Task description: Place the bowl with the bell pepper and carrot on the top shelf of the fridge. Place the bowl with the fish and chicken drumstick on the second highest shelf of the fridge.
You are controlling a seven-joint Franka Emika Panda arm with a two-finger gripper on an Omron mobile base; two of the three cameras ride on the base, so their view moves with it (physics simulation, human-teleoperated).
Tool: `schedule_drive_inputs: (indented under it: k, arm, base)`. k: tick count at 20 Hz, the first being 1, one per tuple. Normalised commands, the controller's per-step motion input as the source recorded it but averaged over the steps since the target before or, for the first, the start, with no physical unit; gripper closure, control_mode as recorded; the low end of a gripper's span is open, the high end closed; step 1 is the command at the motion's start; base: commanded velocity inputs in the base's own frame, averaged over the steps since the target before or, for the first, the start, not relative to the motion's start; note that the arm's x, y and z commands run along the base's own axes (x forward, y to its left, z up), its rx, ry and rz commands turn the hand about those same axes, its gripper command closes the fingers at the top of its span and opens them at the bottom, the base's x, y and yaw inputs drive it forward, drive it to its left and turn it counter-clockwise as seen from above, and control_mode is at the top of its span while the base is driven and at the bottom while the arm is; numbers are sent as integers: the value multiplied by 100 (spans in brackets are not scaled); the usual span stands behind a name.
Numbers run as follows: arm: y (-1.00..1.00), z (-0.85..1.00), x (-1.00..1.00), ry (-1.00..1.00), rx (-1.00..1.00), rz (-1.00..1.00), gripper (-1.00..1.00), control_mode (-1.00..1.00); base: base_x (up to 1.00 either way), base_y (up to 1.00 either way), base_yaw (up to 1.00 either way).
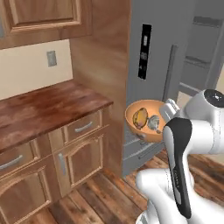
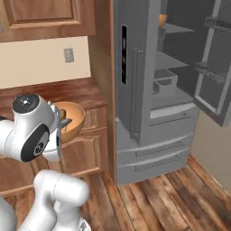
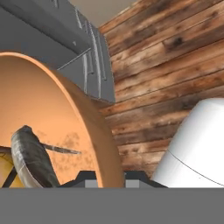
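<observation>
Hand view shows the end effector (image 3: 105,177) pinching the rim of the fish-and-drumstick bowl (image 1: 146,120) — held aloft beside the counter (image 1: 48,109), before the fridge (image 2: 149,90). Transport is underway; next — swing right and reach onto the second-highest shelf (image 2: 169,61).

The arm (image 2: 31,128) at near left holds an orange bowl (image 2: 72,119) in front of the wooden counter (image 2: 67,90). Right of it the grey fridge (image 2: 144,90) stands open, another orange bowl (image 2: 162,20) on its top shelf (image 2: 178,30)
</observation>
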Motion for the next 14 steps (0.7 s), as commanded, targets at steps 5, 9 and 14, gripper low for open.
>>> schedule_drive_inputs:
  k: [5, 9, 14]
  arm:
    - [0, 0, 0, 0, 0, 0, 100, 100]
    - [0, 0, 0, 0, 0, 0, 100, 100]
    - [0, 0, 0, 0, 0, 0, 100, 100]
  base:
    - [10, -100, -48]
    - [12, -100, -41]
    - [73, -86, -7]
